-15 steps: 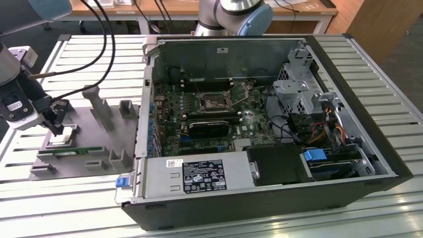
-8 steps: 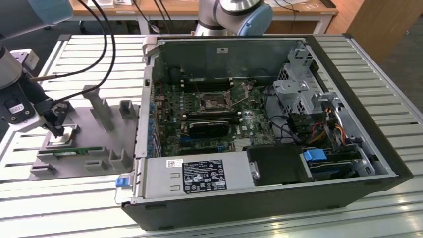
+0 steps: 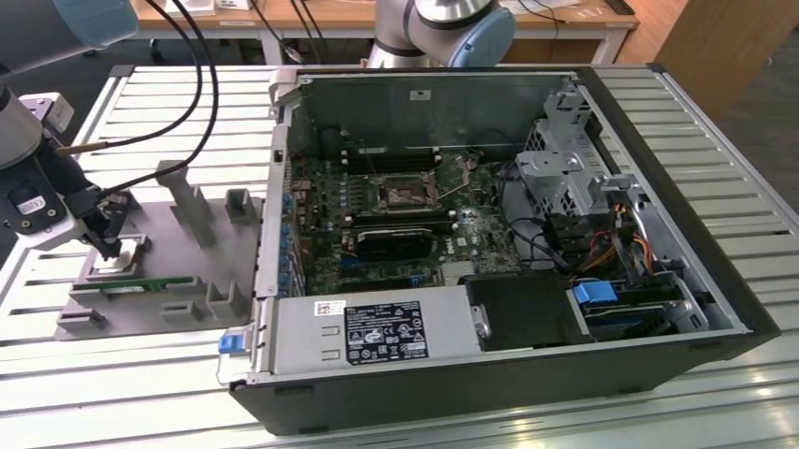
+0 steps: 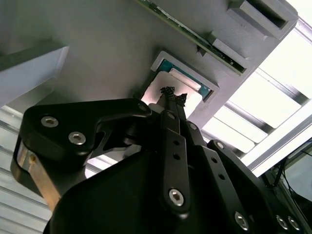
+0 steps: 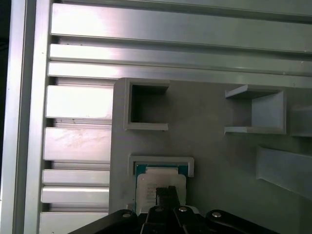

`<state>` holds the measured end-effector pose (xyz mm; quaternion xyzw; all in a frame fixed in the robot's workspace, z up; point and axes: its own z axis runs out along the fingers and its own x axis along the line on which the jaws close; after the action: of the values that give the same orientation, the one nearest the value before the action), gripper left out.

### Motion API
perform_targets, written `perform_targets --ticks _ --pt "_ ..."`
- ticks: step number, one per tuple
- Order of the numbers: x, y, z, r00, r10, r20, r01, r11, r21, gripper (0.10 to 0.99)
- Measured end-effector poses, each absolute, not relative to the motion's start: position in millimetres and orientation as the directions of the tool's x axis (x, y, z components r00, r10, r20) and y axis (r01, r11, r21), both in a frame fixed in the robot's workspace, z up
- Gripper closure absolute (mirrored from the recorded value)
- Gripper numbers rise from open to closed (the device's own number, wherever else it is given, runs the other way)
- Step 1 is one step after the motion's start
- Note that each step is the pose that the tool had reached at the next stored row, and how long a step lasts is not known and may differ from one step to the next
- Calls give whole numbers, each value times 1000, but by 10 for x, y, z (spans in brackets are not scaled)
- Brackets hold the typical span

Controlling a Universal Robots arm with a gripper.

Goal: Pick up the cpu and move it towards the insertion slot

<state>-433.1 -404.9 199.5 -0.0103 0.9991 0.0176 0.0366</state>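
"How many chips on the bench [image 3: 125, 393]?"
"One cpu [image 5: 146, 185], and one green memory stick [image 3: 140, 283]."
"Trays?"
"One grey tray [image 3: 187, 253]."
"What about sockets?"
"One insertion slot [image 3: 406, 194], in one open computer case [image 3: 525, 383]. One black heatsink block [image 3: 397, 245] too."
"And the tooling?"
"One pincer [image 3: 110, 248]. Two black cables [image 3: 206, 103] run to it."
"Benches?"
"Just one."

Gripper [image 4: 171, 95]: matte black. Slim fingers [image 4: 174, 146] dotted with silver screws [image 4: 176, 196]. Broad black linkage plates [image 4: 83, 131] flank the fingers. Behind the fingers, pale grey wrist [image 3: 19, 131], looping black cables [image 3: 210, 89], light-blue joint cap [image 3: 88, 19].
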Motion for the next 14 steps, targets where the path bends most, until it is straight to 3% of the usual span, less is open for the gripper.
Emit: perform_targets --ticks 3,5,6,8,9,11,13,14 --pt "-4331 -4049 1994 -997 -19 -74 -22 999 34 922" --pt "-4330 -4049 1994 -997 -19 -74 -22 999 34 796" --pt "-4330 -4049 1994 -997 -19 -74 -22 999 34 796" --pt "-4330 -4049 1994 -997 -19 -74 -22 999 34 678" --pt "-4331 -4049 1994 -997 -19 -74 -22 999 34 678" --pt "-4330 -4049 1993 -997 -19 -74 -22 999 34 561" --pt "-4330 -4049 1993 -997 -19 -74 -22 999 35 561" --pt "-4331 -4049 1993 -997 -19 -74 -22 999 34 498"
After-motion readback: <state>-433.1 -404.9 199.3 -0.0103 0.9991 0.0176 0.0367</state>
